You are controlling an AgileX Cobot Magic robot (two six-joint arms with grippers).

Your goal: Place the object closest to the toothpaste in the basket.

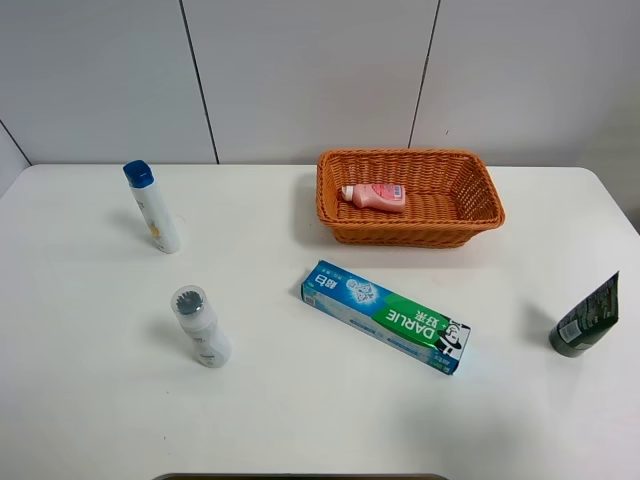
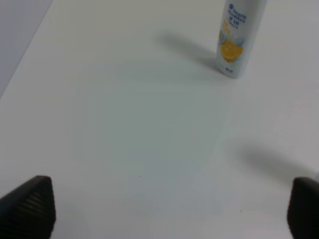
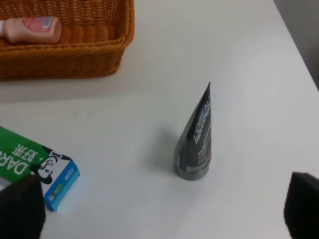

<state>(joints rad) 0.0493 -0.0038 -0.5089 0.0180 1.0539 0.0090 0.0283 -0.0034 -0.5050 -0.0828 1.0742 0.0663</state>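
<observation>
A small pink plastic bottle lies on its side inside the woven orange-brown wicker basket, which sits near the far edge of the white table, a little right of its middle. The bottle's long axis runs roughly parallel to that far edge, its narrow cap end pointing toward the left edge of the table, and it rests in the left half of the basket close to the far wall; the right wrist view shows it lying against the basket floor, the basket wall in front of it. The long green, blue and white toothpaste box lies flat near the middle of the table, just in front of the basket but apart from it, its long axis slanting from far-left to near-right. A dark green-black squeeze tube stands on its cap near the right edge. Toward the left edge stand a white bottle with a blue cap and, nearer the front, a white bottle with a clear ribbed cap. The left hand is spread wide above bare table, holding nothing; the right hand is likewise spread wide and holds nothing.
</observation>
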